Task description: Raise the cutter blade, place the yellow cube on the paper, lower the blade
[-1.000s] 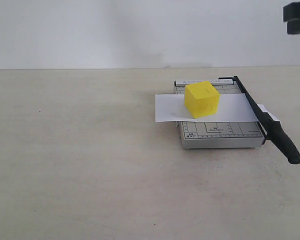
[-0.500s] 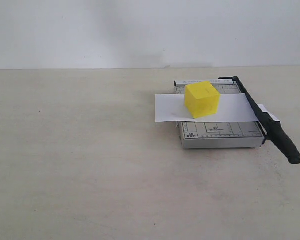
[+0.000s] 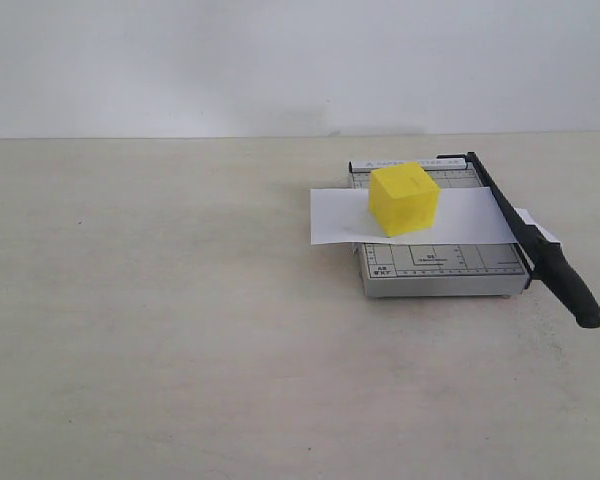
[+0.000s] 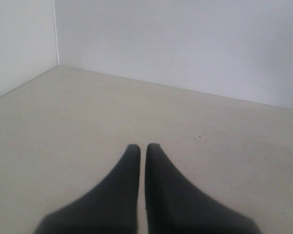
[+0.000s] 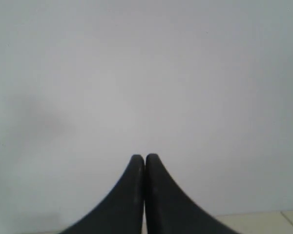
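The yellow cube [image 3: 404, 198] rests on the white paper [image 3: 332, 216], which lies across the grey gridded cutter base [image 3: 440, 268]. The cutter blade [image 3: 540, 254] lies lowered along the base's right edge, its thick black handle sticking out past the front corner. Neither gripper appears in the exterior view. In the left wrist view my left gripper [image 4: 142, 146] is shut with nothing between its fingers, over bare table. In the right wrist view my right gripper [image 5: 145, 156] is shut and empty, facing the white wall.
The beige table [image 3: 160, 320] stretches wide to the left and front of the cutter. A white wall [image 3: 280, 60] closes the back. A wall corner [image 4: 55, 34] shows in the left wrist view.
The right arm's black gripper, seen at the upper right edge a second ago, has left the exterior view. Cube, paper and blade have not moved.
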{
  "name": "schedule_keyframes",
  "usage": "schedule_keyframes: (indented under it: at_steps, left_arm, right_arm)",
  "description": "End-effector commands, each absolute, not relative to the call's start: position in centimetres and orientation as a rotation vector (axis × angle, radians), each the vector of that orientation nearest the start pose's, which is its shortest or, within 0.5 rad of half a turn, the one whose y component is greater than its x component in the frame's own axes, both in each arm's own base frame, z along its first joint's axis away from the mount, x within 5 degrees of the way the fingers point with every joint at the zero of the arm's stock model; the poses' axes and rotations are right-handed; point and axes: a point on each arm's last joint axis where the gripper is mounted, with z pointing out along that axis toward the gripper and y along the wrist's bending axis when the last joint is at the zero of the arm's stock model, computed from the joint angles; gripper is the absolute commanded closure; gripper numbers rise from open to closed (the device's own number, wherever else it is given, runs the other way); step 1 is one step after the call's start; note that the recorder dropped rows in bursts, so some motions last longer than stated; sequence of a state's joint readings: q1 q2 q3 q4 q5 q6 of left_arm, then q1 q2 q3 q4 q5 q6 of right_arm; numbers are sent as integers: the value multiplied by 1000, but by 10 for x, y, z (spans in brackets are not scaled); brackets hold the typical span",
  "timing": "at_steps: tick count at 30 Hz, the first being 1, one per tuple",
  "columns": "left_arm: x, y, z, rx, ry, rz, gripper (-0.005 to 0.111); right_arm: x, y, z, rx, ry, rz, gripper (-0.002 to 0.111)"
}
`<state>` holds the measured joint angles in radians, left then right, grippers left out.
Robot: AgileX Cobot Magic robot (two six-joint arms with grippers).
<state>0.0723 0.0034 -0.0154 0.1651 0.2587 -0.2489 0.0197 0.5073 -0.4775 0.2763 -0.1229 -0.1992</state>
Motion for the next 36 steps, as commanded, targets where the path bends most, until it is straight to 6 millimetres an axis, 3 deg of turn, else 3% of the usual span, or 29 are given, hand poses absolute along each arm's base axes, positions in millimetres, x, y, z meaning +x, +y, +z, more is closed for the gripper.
schedule_keyframes:
  at_steps: [1,7,15,25,27,36]
  left_arm:
    - [55,8,194,-185,1708,10,102]
    - [55,8,194,-185,1708,10,102]
    - [55,8,194,-185,1708,10,102]
    - [55,8,194,-185,1708,10,102]
    - [55,8,194,-185,1708,10,102]
    - [55,8,194,-185,1708,10,102]
  right_arm:
    - [94,-1,320,135,1409,144,108]
    - [90,0,274,177,1514,179,108]
    - [90,1,266,183,1575,198,108]
    - [87,-6,220,221,1496,130,108]
    - [86,-8,223,227,1434,120,108]
    - [86,-6,221,195,1461,104,108]
